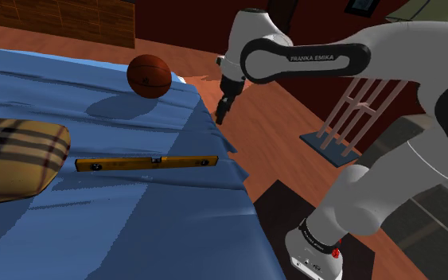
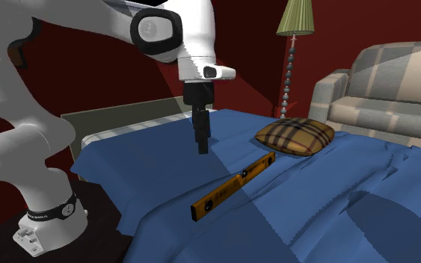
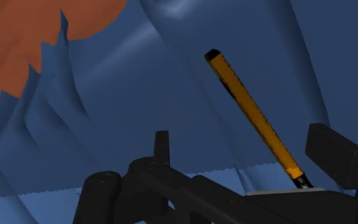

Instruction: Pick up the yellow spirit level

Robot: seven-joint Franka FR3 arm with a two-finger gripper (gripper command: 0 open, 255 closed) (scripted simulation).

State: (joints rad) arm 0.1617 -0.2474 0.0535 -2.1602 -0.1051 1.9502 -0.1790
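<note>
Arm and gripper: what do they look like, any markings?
The arm is white with dark grey joints; one dark band reads FRANKA EMIKA in white. The gripper is all black. Its foot carries a lettered black ring and a red button.

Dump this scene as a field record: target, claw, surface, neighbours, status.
target: yellow spirit level, lying flat
surface: blue blanket
effector: claw open, hovering above the blanket near its edge, apart from the level, holding nothing
neighbours: plaid pillow just past one end of the level, contact unclear; basketball resting farther along the blanket
background: floor lamp, sofa
status: level not yet grasped
</note>
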